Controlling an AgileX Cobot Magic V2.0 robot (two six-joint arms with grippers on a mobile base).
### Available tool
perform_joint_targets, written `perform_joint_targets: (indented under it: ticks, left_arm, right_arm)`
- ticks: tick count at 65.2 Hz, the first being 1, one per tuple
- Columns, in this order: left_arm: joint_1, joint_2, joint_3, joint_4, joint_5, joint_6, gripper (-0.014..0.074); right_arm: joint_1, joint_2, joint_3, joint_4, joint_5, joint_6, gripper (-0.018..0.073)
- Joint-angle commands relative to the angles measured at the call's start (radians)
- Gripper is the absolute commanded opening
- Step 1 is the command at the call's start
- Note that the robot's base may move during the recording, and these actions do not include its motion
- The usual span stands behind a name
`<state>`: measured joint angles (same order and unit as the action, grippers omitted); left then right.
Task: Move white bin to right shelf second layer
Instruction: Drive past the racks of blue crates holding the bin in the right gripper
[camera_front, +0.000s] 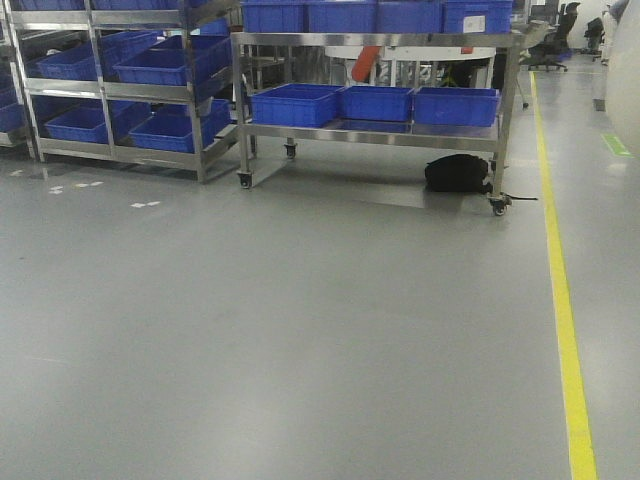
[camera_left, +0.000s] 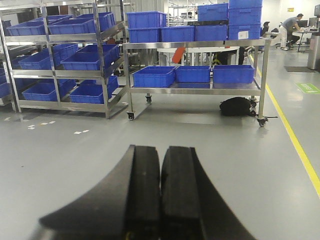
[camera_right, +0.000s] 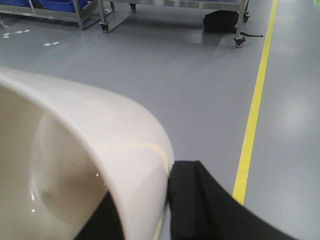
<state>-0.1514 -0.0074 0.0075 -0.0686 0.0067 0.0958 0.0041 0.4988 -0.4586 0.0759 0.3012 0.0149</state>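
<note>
Glossy cream-white plastic bin (camera_right: 90, 115), cut off at 9 o'clock, is held above grey floor (camera_right: 200, 75), its rim clamped by the right gripper (camera_right: 145, 192), inner finger (camera_right: 97, 226) half hidden; the left gripper (camera_left: 160, 160) is closed empty.

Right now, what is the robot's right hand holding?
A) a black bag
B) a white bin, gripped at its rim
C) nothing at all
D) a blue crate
B: in the right wrist view, the right hand is clamped over the rim of the white bin, with one black finger outside the wall and the other inside.
</note>
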Motion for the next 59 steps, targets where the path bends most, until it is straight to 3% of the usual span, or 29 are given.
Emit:
perform_joint_targets:
  ticks: [1, 59]
  left_arm:
    - [-0.002, -0.013, 0.033, -0.005, -0.087, -0.007, 0.0085]
    - [-0.002, -0.013, 0.033, -0.005, -0.087, -0.007, 0.0085]
  right_arm:
    - [-0.006, 0.0, -0.031, 0.0, -0.108, -0.005, 0.0024]
    - [-0.006, 0.0, -0.031, 0.0, -0.108, -0.005, 0.0024]
